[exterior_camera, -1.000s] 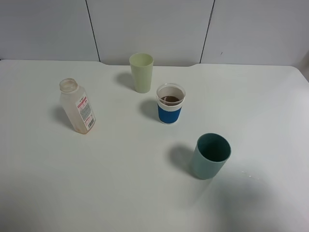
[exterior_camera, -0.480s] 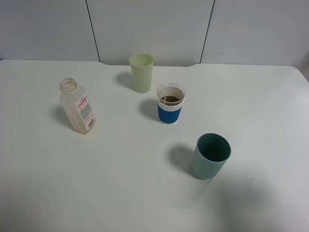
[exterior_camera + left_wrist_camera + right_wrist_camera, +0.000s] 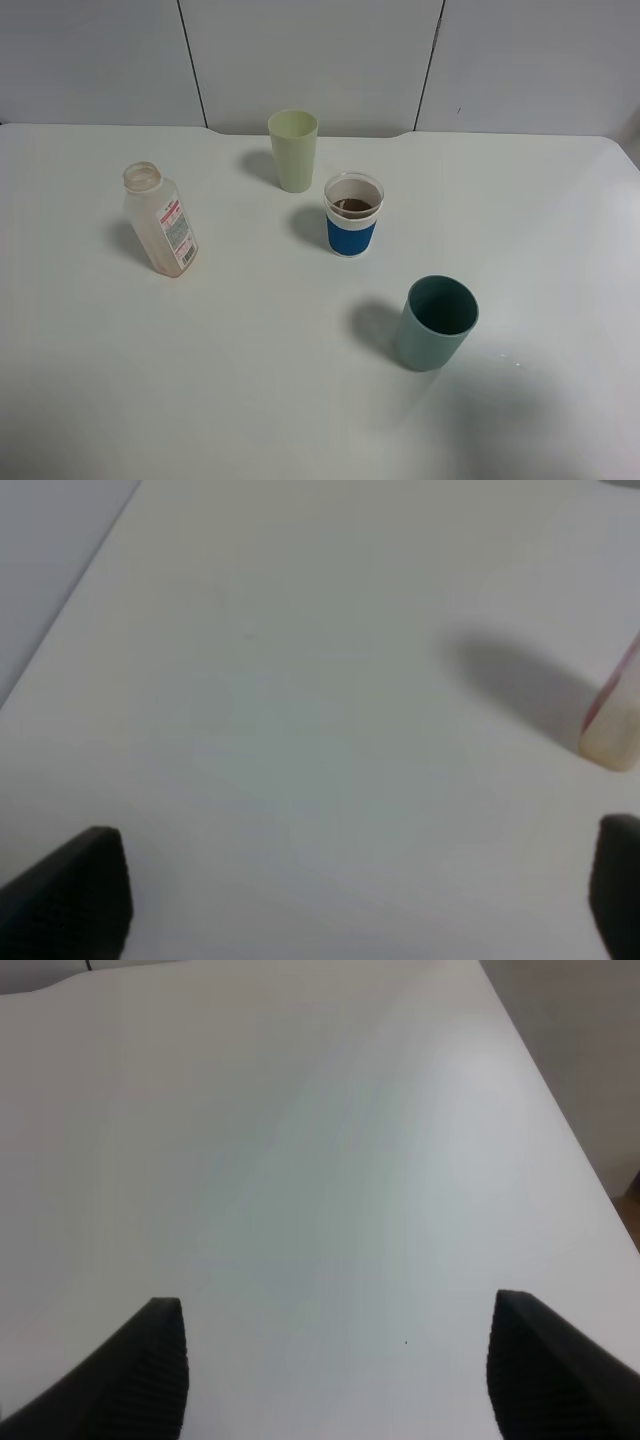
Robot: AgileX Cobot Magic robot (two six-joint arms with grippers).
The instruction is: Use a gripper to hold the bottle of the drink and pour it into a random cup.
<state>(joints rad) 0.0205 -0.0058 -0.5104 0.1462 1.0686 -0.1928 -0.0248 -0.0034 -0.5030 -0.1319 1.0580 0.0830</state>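
Bottle and three cups on the white desk, both claws apart and empty.

From above, the bottle of the drink (image 3: 160,219) stands upright on the left part of the desk; the cup (image 3: 353,215) with the blue band holds the drink (image 3: 353,205) mid-desk, with the pale green cup (image 3: 293,150) toward the far edge and the teal cup (image 3: 435,322) toward the near edge. In the left wrist view, the left gripper (image 3: 360,895) has fingers spread wide over bare desk, the bottle's base just beyond. In the right wrist view, the right gripper (image 3: 340,1375) is likewise apart, near the desk's right edge.
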